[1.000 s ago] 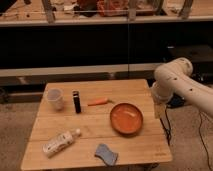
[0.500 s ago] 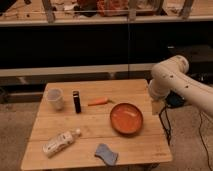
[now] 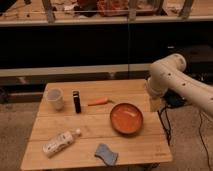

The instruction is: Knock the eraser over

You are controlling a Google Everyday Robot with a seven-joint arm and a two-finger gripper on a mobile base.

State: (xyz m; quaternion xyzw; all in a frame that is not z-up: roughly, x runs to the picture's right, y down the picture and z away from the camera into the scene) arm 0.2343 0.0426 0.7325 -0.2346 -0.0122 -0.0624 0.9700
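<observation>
Eraser (image 3: 76,101): small slim black rectangular block. Seen standing upright on short end, not yet knocked over. Placed on rear left part of worktop (image 3: 90,134) as viewed, just beside clear cup (image 3: 55,98), apart from orange stick (image 3: 98,102). Untouched; gripper (image 3: 156,103) located at right worktop edge, well apart.

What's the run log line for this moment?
stage: pre-contact | gripper: by right edge of table, jaws open, empty | eraser: upright beside cup, untouched
</observation>
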